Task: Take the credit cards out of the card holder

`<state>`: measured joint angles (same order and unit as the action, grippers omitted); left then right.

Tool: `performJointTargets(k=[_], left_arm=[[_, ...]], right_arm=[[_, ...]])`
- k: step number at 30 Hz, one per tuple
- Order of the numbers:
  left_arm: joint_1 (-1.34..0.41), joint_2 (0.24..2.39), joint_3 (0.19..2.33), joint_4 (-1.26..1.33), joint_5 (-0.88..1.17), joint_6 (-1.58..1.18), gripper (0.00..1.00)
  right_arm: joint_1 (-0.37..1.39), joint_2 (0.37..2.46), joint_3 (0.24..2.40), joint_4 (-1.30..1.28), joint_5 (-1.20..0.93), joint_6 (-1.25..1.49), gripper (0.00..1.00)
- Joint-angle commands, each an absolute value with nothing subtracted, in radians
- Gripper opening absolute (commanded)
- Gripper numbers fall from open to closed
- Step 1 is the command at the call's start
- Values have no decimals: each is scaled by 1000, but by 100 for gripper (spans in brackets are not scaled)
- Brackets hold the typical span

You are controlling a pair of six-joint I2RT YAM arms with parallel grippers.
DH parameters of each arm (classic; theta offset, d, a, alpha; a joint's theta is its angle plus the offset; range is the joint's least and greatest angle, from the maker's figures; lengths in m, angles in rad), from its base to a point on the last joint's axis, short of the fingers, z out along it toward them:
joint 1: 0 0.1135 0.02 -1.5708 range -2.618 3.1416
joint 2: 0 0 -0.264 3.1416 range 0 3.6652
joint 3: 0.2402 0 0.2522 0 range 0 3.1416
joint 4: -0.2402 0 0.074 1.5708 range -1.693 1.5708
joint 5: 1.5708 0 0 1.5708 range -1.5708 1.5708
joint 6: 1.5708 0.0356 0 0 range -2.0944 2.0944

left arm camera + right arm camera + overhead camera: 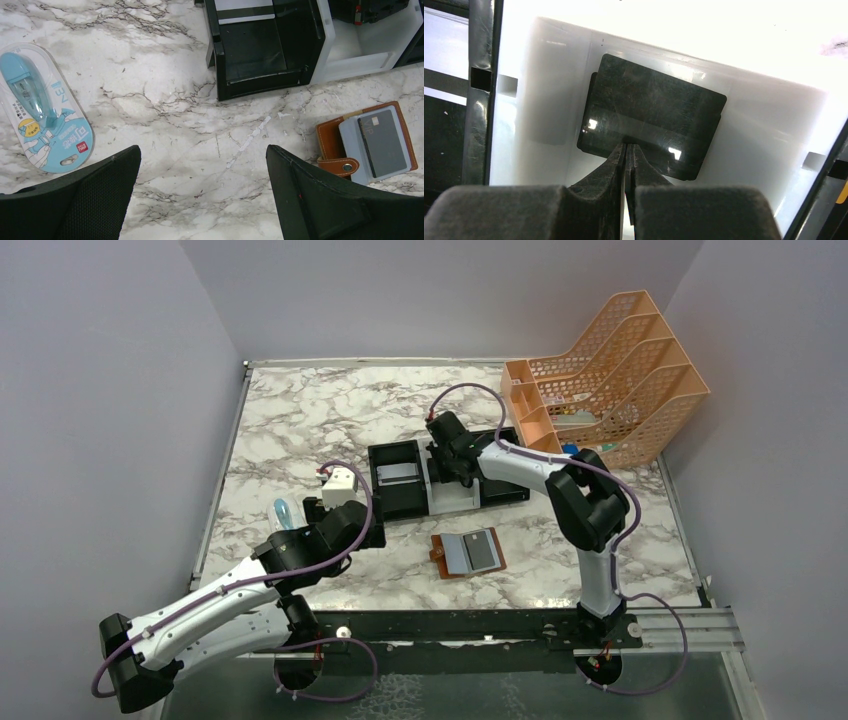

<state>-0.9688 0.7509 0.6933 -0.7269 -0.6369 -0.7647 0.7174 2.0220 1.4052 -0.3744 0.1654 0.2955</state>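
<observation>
The brown leather card holder [446, 554] [332, 140] lies open near the table's front, right of centre. A dark grey credit card [483, 550] [382, 145] rests on its pale blue pocket. A pale card with a dark stripe [398, 474] [246, 11] lies in the tray's black left compartment. My left gripper [345, 512] [202, 160] hovers open over bare marble, left of the holder. My right gripper [458, 472] [628, 146] is down in the tray's white middle compartment and shut. Its tips meet at the near edge of a glossy black rectangle [654, 115]; whether they pinch it does not show.
The black-and-white three-compartment tray [455, 504] [220, 60] stands mid-table. A blue correction-tape blister pack [283, 512] [42, 107] lies to the left of my left gripper. An orange mesh file rack [610, 375] fills the far right corner. Walls close in on three sides.
</observation>
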Motion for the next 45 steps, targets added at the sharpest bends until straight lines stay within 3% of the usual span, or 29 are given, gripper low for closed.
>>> performJointTargets(k=[1,15,31,45], left_arm=[[-968,747,698,-727,-658,-766,99],[-968,747,699,-729,-660,-765,99],[-968,749,700,-730,-657,-765,99],[-968,752,701,-729,-656,-764,99]], right_arm=[[727,2052,1405,-364,220,311,5],[735,1970,1390,-377,174,291,6],[734,2015,1373,-397,225,328,6],[735,1936,1392,-407,129,289,7]])
